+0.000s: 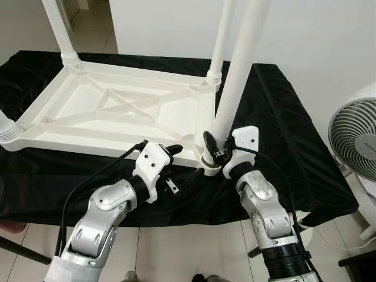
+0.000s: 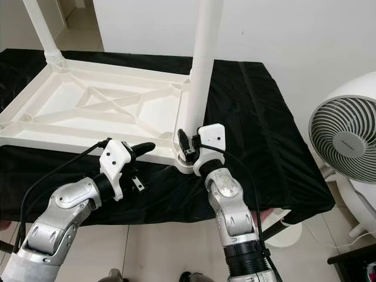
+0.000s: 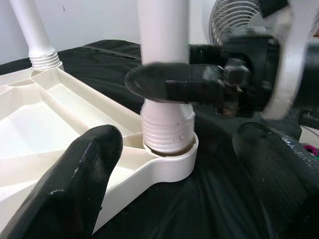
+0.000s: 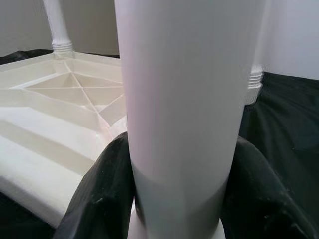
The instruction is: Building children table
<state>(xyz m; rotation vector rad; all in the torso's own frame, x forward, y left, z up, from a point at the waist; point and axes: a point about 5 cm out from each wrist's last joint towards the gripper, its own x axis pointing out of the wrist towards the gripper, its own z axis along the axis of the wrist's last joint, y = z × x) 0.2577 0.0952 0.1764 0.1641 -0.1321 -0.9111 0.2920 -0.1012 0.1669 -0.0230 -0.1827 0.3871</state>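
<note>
While the white plastic tabletop (image 1: 111,111) lies upside down on a black cloth (image 1: 282,147), its ribbed underside up, the right gripper (image 1: 215,154) has its jaws clamped on the smooth round table leg (image 1: 238,76) just above that leg's threaded end in the near corner socket (image 3: 172,159). Beside that socket, the left gripper (image 1: 170,154) hovers with jaws apart. Right of the cloth stands a white fan (image 1: 355,144) on pale tiled floor (image 1: 194,247).
</note>
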